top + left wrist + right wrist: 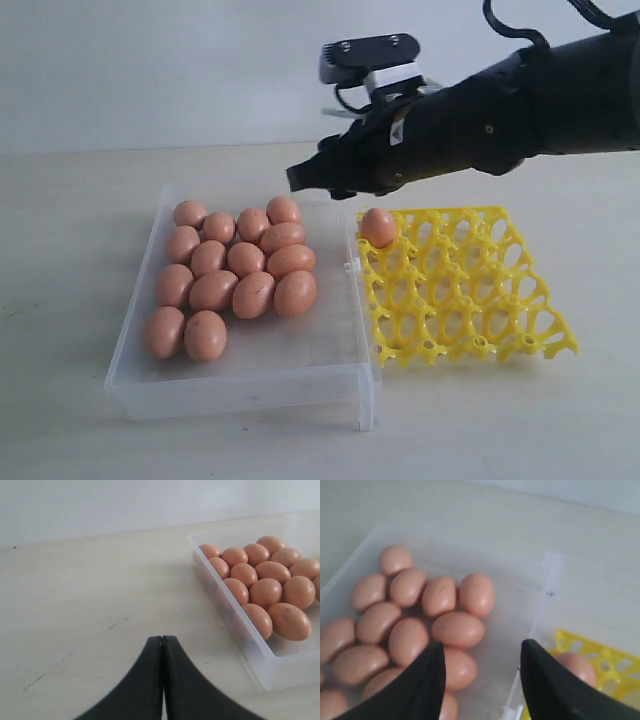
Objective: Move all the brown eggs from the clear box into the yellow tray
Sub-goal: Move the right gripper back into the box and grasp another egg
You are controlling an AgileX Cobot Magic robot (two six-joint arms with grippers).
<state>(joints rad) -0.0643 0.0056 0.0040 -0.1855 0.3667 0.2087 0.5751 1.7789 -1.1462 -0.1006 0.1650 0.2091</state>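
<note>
A: Where are things? Quick.

B: Fifteen brown eggs [253, 294] are bunched, touching, in the far-left part of the clear box [250, 375]. A lone egg [378, 227] sits in the far-left corner cup of the yellow tray [470, 300]. The tray lies just right of the box.

A: Claws?

B: The right gripper [482, 647] hangs over the box's far right side. Its jaws are well apart with nothing between them. The left gripper [162, 640] is pinched closed on nothing, over bare table [80, 250] left of the box.

A: How will the eggs handle?

B: My guess is light, with a hard shell that cracks if squeezed. They look smooth and round, so they'll slip and roll. I'd pinch across the short middle and close gently.

A: Which one to take?

B: One from the right edge of the bunch. There's bare box floor beside those, so a finger can drop in. The middle ones are packed with no gap.

A: Edges?

B: The box's right wall with its clasp [352, 267] stands between the eggs and the tray, so the egg has to be lifted over it. The tray's peaked posts [437, 343] could nick a shell, so I'd lower straight into a cup.

A: Room?

B: Plenty. The near and right parts of the box floor are bare, and every other tray cup is empty.
</note>
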